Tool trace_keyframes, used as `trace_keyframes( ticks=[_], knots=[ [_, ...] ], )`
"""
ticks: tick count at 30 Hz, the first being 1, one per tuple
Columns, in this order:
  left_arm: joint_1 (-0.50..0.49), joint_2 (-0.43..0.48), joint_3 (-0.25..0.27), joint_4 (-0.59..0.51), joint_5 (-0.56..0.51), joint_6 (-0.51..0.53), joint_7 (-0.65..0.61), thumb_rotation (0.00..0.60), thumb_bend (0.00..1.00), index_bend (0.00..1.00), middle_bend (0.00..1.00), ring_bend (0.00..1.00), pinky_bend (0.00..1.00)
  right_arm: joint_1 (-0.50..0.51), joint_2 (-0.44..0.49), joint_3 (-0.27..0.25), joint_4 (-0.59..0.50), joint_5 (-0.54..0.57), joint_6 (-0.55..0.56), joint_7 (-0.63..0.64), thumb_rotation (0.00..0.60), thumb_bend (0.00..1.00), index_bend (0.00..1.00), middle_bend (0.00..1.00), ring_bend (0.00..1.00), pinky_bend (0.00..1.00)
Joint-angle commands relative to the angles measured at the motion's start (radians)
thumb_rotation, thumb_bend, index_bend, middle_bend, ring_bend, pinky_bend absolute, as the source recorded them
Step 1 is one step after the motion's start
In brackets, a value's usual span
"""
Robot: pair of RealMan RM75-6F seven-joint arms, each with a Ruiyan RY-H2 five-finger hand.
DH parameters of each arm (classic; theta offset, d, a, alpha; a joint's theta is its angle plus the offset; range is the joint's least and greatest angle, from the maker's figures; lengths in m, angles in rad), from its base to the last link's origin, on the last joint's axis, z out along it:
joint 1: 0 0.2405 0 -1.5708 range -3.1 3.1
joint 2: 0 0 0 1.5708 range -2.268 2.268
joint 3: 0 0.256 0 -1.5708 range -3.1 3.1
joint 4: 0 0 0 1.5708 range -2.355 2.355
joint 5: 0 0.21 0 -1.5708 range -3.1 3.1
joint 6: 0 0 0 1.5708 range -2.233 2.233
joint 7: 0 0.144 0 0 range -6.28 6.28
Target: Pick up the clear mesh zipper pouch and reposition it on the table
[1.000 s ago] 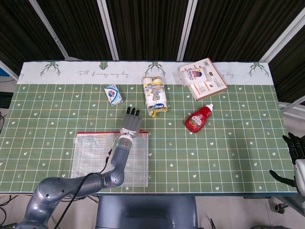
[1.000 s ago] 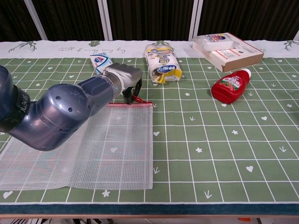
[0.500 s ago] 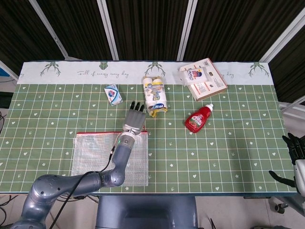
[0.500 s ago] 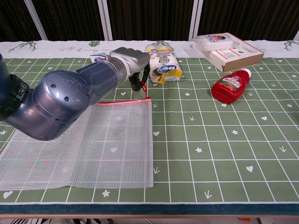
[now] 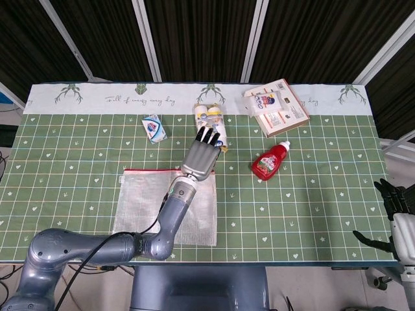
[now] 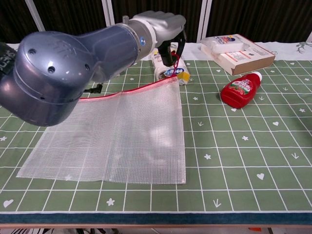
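The clear mesh zipper pouch [image 5: 146,206] with its red zipper edge lies mostly flat on the green checked tablecloth, left of centre. Its top right corner is raised off the cloth. My left hand [image 5: 201,155] holds that corner by the red zipper pull, high above the table in the chest view, where the left hand [image 6: 163,25] hangs over the pouch [image 6: 122,136]. My right hand [image 5: 394,214] sits off the table's right edge, fingers spread and holding nothing; the chest view does not show it.
A red squeeze bottle [image 5: 269,161] lies right of centre. A yellow and white roll pack [image 6: 181,70] sits just behind my left hand. A tan box [image 5: 279,107] rests at the back right, and a small blue packet [image 5: 154,127] at the back left.
My left hand has risen and moved right and away from me, pulling the pouch's zipper corner up. The pouch has slid to the right across the cloth.
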Motion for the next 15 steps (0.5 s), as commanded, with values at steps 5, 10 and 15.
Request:
trace_keyframes(
  ticks=[5, 10, 15],
  knots=[
    [-0.035, 0.042, -0.036, -0.094, 0.0, 0.045, 0.016, 0.6, 0.5, 0.58, 0.13, 0.0, 0.0, 0.099, 0.107, 0.069, -0.317, 0.18, -0.174, 0.013, 0.6, 0.18, 0.03, 0.0, 0.0, 0.22],
    [-0.044, 0.057, -0.049, -0.153, -0.021, 0.069, 0.014, 0.6, 0.5, 0.58, 0.13, 0.0, 0.0, 0.181, 0.134, 0.133, -0.466, 0.37, -0.274, 0.004, 0.6, 0.2, 0.13, 0.0, 0.0, 0.22],
    [-0.057, 0.065, -0.052, -0.194, -0.034, 0.092, 0.016, 0.6, 0.5, 0.58, 0.13, 0.0, 0.0, 0.275, 0.134, 0.178, -0.535, 0.572, -0.361, -0.028, 0.6, 0.21, 0.16, 0.02, 0.0, 0.22]
  ],
)
